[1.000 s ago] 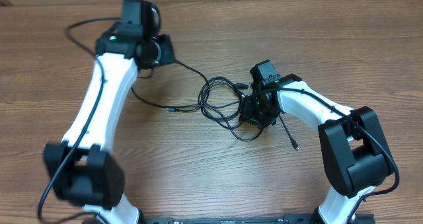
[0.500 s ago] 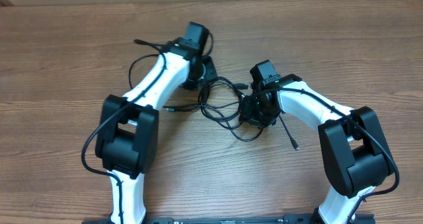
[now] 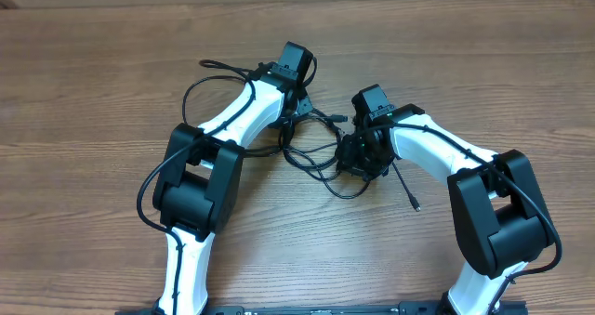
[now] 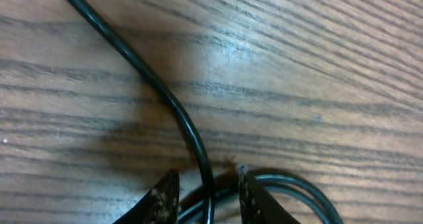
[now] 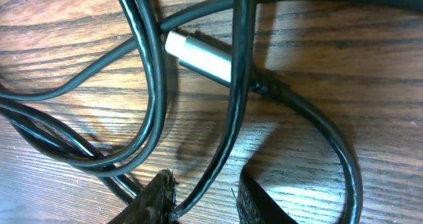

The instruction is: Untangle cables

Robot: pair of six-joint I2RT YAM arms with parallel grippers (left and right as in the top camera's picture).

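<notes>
Most of your job is left: the thin black cables (image 3: 311,159) lie in one messy bunch on the middle of the brown wooden surface (image 3: 84,83). Your left gripper (image 4: 206,187) and right gripper (image 5: 201,194) each sit partly open around one of them.

Robotics lab bench, wood-grain table (image 3: 84,83), two white robot arms (image 3: 432,146) mounted

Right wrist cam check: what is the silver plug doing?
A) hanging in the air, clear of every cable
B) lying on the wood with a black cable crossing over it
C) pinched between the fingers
B: the silver plug lies on the table beyond the right gripper, and a black cable runs across its back end.
</notes>
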